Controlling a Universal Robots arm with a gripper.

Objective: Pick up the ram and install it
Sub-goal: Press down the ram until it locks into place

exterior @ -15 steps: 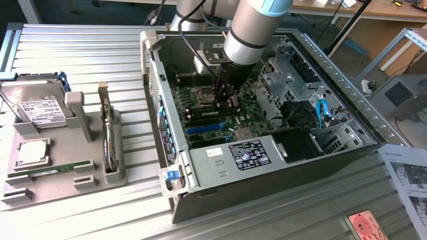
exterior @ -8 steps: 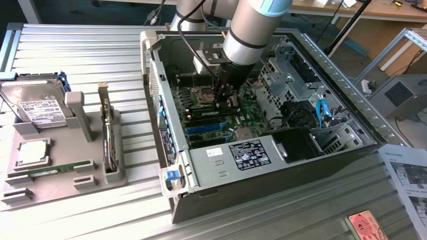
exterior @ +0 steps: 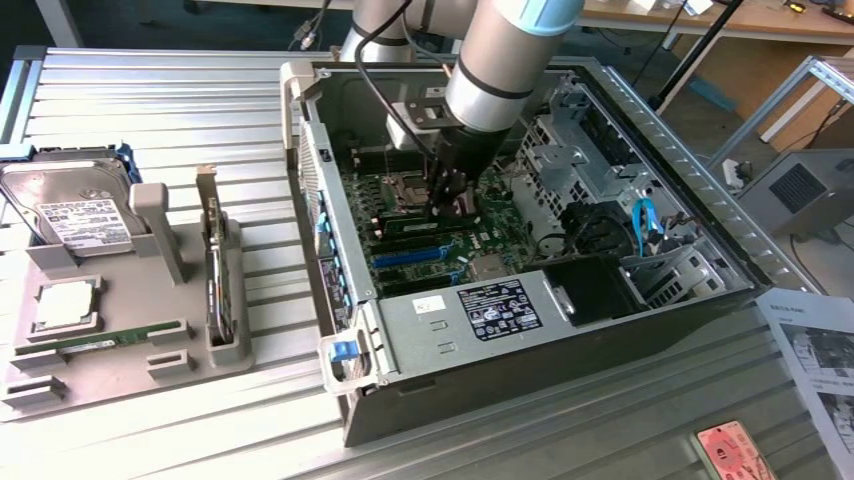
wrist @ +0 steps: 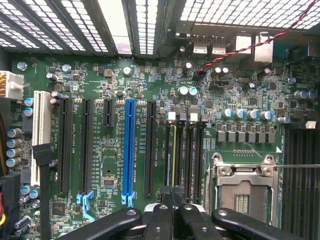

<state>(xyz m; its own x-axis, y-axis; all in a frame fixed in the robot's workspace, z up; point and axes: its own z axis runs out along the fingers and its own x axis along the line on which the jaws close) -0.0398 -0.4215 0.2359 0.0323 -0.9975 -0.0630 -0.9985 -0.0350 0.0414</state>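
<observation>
A ram (exterior: 100, 342), a narrow green stick with a pale label, stands on its long edge in the grey tray (exterior: 127, 388) at the exterior view's left. My gripper (exterior: 461, 208) is far from it, reaching down into the open computer case (exterior: 441, 322) just above the motherboard (wrist: 115, 90). Its black fingers (wrist: 160, 220) are shut, their tips (wrist: 172, 197) meeting over the end of the row of memory slots (wrist: 186, 150). A thin yellowish edge runs along the slot under the tips. I cannot tell whether that is a seated stick, but the fingers do not pinch it.
The open processor socket (wrist: 242, 192) sits beside the memory slots, and a blue slot (wrist: 129, 145) and long black slots lie on the other side. The tray also holds a hard drive (exterior: 74, 205), a silver processor chip (exterior: 64, 303) and an upright card (exterior: 214, 262). Papers (exterior: 821, 350) lie at the exterior view's right.
</observation>
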